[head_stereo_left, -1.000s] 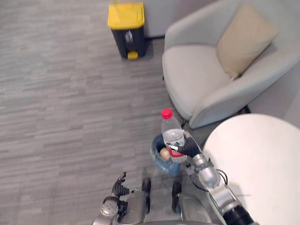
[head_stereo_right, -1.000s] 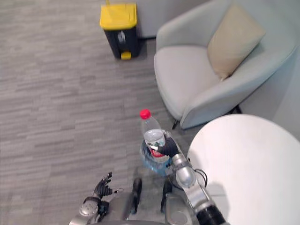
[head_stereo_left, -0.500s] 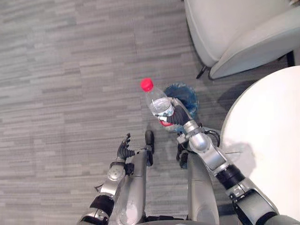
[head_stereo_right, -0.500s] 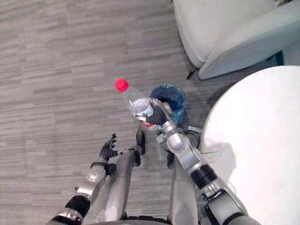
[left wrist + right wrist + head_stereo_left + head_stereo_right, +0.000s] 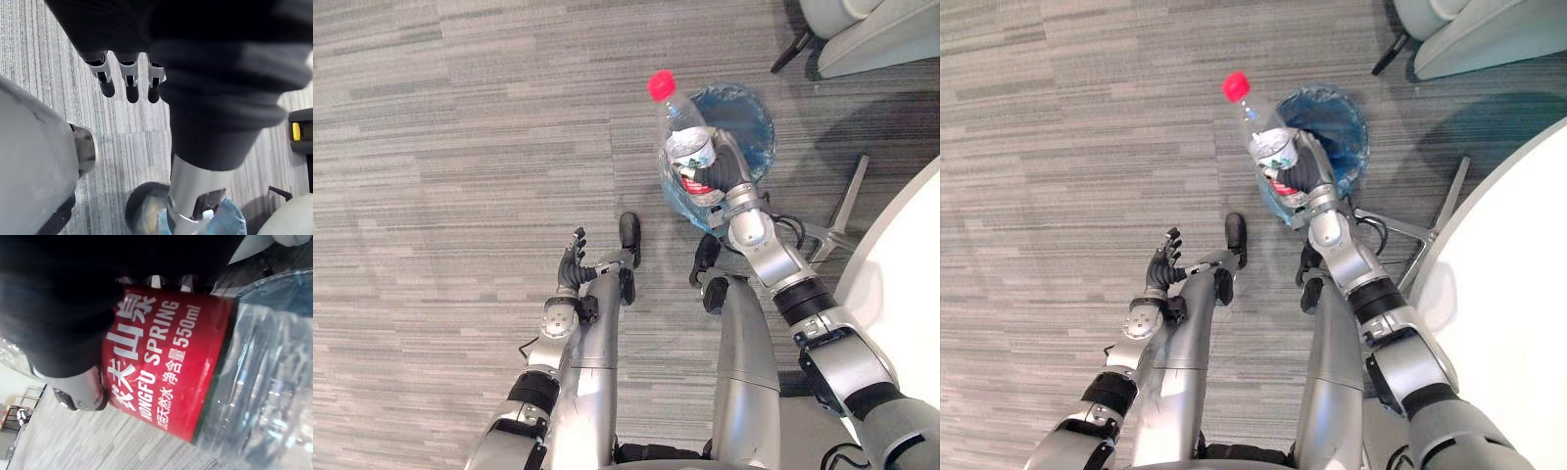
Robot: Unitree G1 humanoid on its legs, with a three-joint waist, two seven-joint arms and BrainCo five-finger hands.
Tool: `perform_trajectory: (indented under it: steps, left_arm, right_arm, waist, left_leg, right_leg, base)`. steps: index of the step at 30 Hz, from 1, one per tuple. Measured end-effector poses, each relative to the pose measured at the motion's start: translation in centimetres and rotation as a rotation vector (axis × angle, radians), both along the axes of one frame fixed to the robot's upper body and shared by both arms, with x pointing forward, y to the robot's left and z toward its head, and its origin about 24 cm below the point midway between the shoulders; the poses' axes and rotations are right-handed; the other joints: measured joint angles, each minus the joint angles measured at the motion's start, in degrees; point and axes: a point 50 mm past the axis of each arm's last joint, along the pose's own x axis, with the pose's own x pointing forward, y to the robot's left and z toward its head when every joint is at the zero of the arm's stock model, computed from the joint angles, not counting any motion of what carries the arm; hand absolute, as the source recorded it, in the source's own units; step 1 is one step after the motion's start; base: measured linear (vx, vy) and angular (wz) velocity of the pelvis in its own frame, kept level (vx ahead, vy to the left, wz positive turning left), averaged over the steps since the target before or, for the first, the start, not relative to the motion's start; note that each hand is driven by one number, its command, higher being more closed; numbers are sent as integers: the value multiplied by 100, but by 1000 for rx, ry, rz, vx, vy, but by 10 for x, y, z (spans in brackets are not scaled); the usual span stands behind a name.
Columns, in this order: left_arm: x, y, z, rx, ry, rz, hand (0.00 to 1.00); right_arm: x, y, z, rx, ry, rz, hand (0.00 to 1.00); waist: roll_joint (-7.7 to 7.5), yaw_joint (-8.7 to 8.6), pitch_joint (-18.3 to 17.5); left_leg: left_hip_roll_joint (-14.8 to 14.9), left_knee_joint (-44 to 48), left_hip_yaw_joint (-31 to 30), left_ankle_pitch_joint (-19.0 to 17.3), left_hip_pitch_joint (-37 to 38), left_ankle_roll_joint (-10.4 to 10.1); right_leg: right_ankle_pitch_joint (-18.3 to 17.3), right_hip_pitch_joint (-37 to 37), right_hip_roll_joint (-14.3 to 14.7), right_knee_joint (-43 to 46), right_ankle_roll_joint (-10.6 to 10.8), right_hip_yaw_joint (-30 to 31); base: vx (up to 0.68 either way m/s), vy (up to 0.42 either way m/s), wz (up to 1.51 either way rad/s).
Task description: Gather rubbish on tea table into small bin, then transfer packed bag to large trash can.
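Note:
A clear plastic water bottle with a red cap and red label is held upright in my right hand, whose fingers curl round its lower half. It hangs just over the near left rim of the small bin, which is lined with a blue bag and stands on the carpet. The bin's blue liner also shows in the left wrist view. My left hand hangs low at the left, fingers straight and relaxed, holding nothing.
The white round tea table's edge curves in at the right, with a metal leg beneath it. The grey armchair's base sits at the top right. Open grey carpet stretches to the left.
The camera has tilted further down, so the armchair has slid out at the top. The bottle in my right hand now sits over the bin's rim rather than left of it.

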Motion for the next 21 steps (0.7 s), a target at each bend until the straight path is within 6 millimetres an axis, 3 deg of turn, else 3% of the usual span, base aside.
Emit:
perform_trajectory:
  steps: [4,15,16,21]
  left_arm:
    - [4,2,6,-14,-22,12,0]
    - [5,3,11,-22,-44,24,0]
    - [5,3,11,-22,-45,24,0]
    - [5,3,11,-22,-45,25,0]
  right_arm:
    - [8,-20,4,40,20,-87,100]
    - [9,-31,11,108,-5,-135,100]
    - [9,-31,11,112,-5,-134,0]
    - [9,-31,13,123,-14,-140,0]
  waist:
    - [-1,14,1]
    - [-1,19,1]
    - [-1,20,1]
    - [-3,14,0]
  left_leg:
    - [6,77,-18,10,-243,-12]
    - [11,183,-5,5,-408,-2]
    - [11,184,-2,5,-408,-2]
    - [14,183,14,5,-408,-2]
  right_leg:
    - [-45,-256,-24,118,-20,-25]
    - [-43,-402,-60,224,-24,-33]
    - [-44,-407,-60,222,-23,-29]
    - [-46,-415,-60,221,-20,-17]
  base:
    - [-21,-23,5]
    - [0,0,0]
    - [0,0,0]
    - [0,0,0]
